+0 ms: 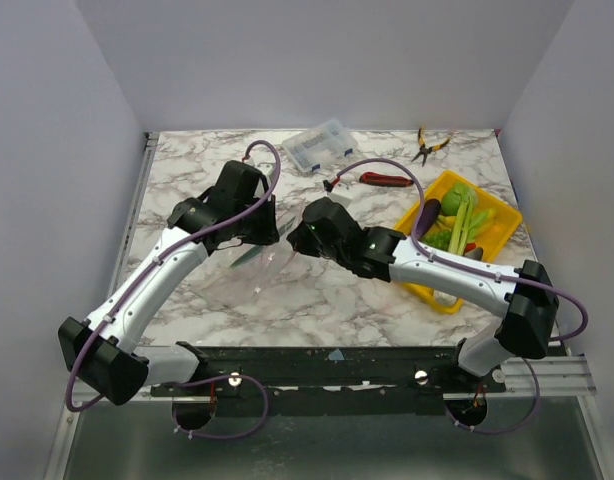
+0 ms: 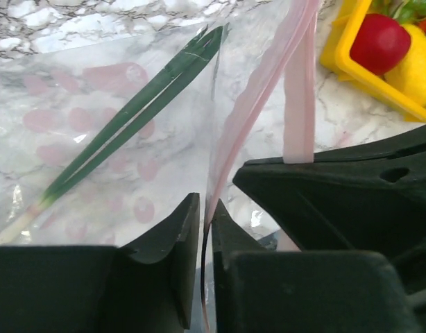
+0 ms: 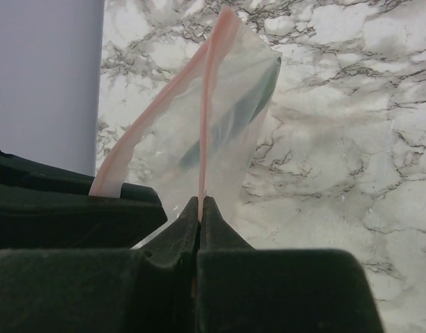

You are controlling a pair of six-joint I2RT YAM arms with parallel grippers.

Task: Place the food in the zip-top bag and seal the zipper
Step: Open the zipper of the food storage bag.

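Presently, green onion (image 2: pixel 130 118) inside zip-top bag (image 2: pixel 67 83); tomato (image 2: pixel 379 43) inside yellow tray (image 2: pixel 386 91).

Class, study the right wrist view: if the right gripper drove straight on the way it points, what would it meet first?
The zip-top bag: the right gripper is shut on its zipper, so the clear film lies straight ahead. Beyond it, probably the marble table, though depth is unclear.

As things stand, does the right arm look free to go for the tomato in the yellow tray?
Probably not yet: the right gripper is shut on the zipper and must let go first. The tray holding the tomato sits right beside that arm.
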